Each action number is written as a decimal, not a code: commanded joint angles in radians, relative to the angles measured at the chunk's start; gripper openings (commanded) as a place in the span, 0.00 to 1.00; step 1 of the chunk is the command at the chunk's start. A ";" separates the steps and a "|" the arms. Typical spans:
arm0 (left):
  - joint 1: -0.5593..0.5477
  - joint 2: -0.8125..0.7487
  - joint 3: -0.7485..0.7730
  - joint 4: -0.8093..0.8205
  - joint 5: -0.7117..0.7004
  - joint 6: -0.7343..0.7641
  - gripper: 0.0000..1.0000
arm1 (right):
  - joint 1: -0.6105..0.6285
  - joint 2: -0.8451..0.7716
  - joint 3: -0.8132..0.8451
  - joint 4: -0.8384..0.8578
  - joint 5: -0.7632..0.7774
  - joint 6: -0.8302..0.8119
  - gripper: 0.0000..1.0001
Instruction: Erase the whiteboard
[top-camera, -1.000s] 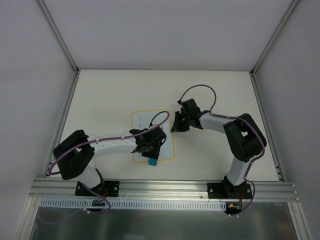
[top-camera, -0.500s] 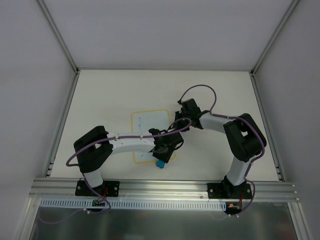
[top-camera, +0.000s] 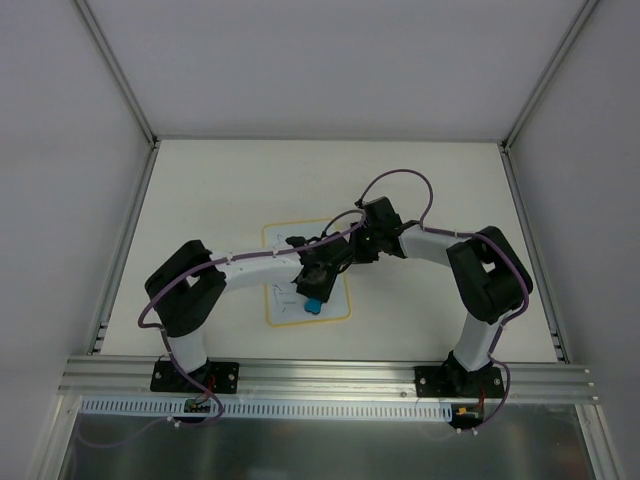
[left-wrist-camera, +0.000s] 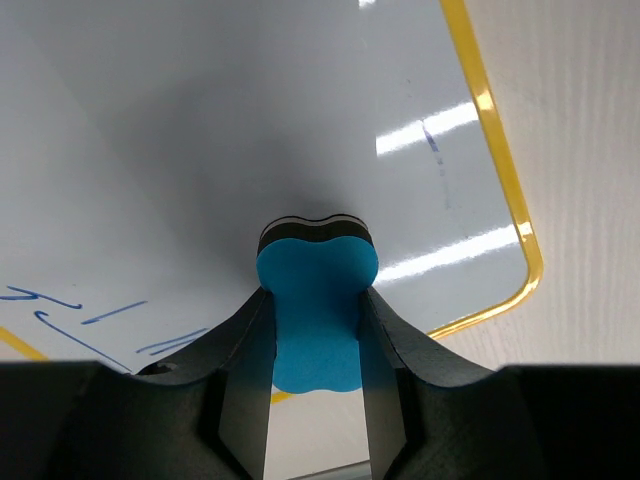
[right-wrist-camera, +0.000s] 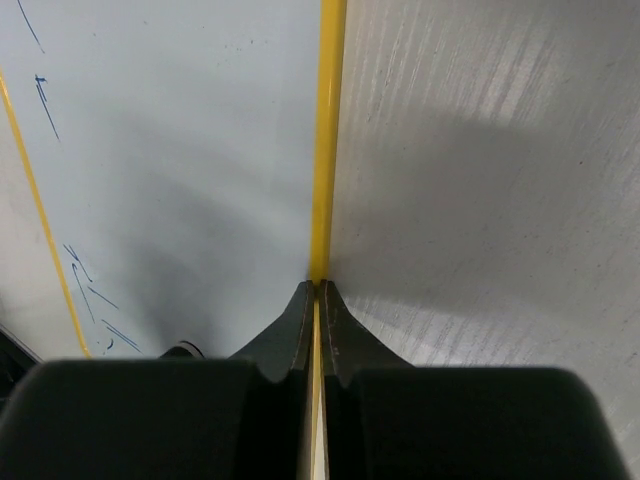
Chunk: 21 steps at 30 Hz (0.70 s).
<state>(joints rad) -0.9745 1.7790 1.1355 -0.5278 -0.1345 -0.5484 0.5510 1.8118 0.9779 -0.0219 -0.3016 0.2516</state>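
The left gripper reaches over the whiteboard from 9 o'clock. Its fingers are partly open and hold a blue eraser by its narrow middle. In the left wrist view the eraser touches the white surface, with blue marks at its 8 o'clock and a faint stroke at 1 o'clock. The whiteboard lies flat near the middle of the table, between the two arms. The right gripper has its fingers closed together, and its tips rest on the yellow border at the board's 3 o'clock edge; whether they pinch it I cannot tell
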 joint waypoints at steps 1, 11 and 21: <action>0.026 0.020 -0.014 -0.041 -0.050 0.039 0.00 | -0.003 0.070 -0.033 -0.087 0.085 -0.023 0.00; -0.013 0.086 0.095 -0.026 -0.027 0.061 0.00 | -0.002 0.073 -0.030 -0.088 0.081 -0.023 0.00; 0.019 0.148 0.184 -0.020 -0.030 0.093 0.00 | -0.002 0.073 -0.033 -0.087 0.085 -0.023 0.00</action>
<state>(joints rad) -0.9710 1.8874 1.2865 -0.5423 -0.1520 -0.4965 0.5446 1.8179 0.9779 -0.0147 -0.3168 0.2684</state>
